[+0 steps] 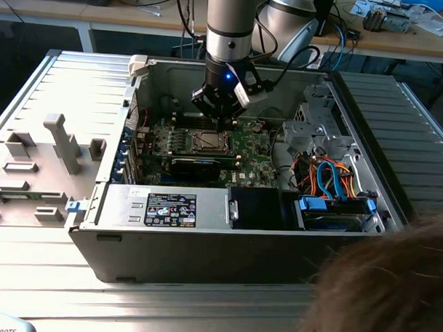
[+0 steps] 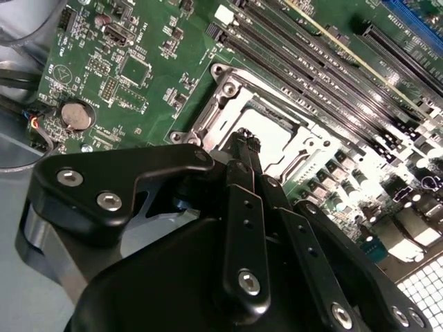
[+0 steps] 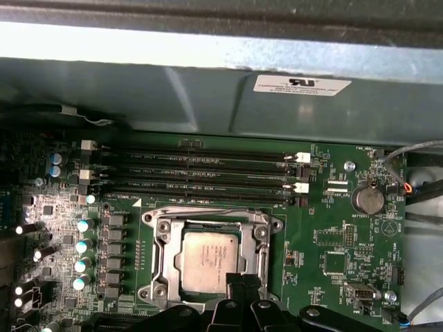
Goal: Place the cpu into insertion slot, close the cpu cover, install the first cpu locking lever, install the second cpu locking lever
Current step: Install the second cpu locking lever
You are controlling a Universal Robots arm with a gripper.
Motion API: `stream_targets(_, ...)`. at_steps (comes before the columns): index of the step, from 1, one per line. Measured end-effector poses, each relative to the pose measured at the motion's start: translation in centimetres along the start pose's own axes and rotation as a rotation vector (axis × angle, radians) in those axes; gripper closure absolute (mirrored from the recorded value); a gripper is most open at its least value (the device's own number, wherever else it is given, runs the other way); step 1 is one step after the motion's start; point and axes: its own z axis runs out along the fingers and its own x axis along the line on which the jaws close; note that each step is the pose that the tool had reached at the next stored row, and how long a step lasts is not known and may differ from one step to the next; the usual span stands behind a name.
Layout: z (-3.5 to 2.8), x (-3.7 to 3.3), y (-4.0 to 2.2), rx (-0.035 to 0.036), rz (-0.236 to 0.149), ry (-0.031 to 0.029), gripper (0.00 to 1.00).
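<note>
From my station I see the black multi-link gripper (image 1: 222, 116) hanging low inside the open grey metal computer case (image 1: 204, 242), just above the green motherboard (image 1: 250, 149). In the second wrist view its slim black fingertips (image 2: 243, 142) are pressed together with nothing between them, poised right at the edge of the square dark insertion slot with its silvery rim (image 2: 228, 93). In the first wrist view, the small flat square cpu with its dull silver-grey top (image 3: 210, 253) lies seated in that slot, and the thin silvery metal cpu cover frame (image 3: 163, 257) sits down flat around it, the chip showing through its cut-out middle. The narrow black parallel memory slots (image 3: 194, 176) run just beside the socket, and a round silver coin battery (image 3: 367, 200) sits well apart. I cannot tell how the locking levers stand.
</note>
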Motion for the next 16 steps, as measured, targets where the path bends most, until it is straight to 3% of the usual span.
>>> stream_targets(7, 0.0, 0.01, -0.28, -0.0001, 0.0, -0.0001, 0.89)
stream_targets(16, 0.01, -0.07, -1.18, -0.0001, 0.0, -0.0001, 0.89)
